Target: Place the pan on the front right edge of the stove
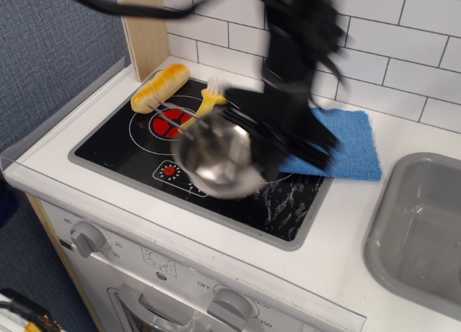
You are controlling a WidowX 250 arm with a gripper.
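Our gripper (270,141) is a dark blur, but since the pan (217,158) hangs off it in the air, we judge it pinched on the pan's rim. We carry it raised above the middle of the stove (137,141), tilted, so that it passes over the dials toward the front right. The pan looks shiny, round and smeared by motion.

Stove (284,209) front-right bare — cloth (353,141) (blue) behind.

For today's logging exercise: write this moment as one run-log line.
phase: carrying | claw: blurred, on pan | pan: above stove centre | goal: front right edge, not reached | nearby: blue cloth
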